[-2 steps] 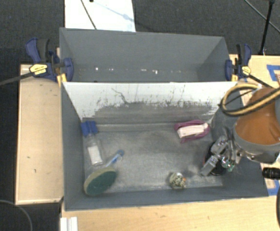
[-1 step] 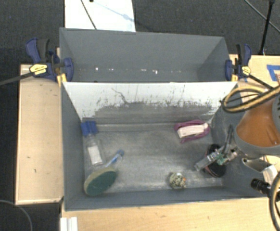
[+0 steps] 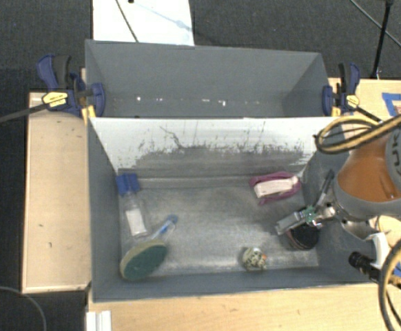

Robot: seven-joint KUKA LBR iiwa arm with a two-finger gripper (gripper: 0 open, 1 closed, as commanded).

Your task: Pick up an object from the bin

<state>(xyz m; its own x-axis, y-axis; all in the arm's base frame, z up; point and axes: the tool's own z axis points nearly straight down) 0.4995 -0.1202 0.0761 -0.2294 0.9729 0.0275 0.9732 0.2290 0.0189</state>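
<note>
My gripper (image 3: 298,220) hangs low at the right side of the bin, just above a small dark round thing (image 3: 304,238) that lies against the right wall. A pink and white packet (image 3: 276,186) lies a little behind and to the left of the gripper, near the back wall. A small mottled greenish ball (image 3: 253,258) rests on the floor near the front wall, to the gripper's lower left.
At the left side lie a clear bottle with a blue cap (image 3: 131,204) and a brush with a round green head (image 3: 144,260) and a pale blue handle. The arm's orange cover and cables crowd the bin's right rim.
</note>
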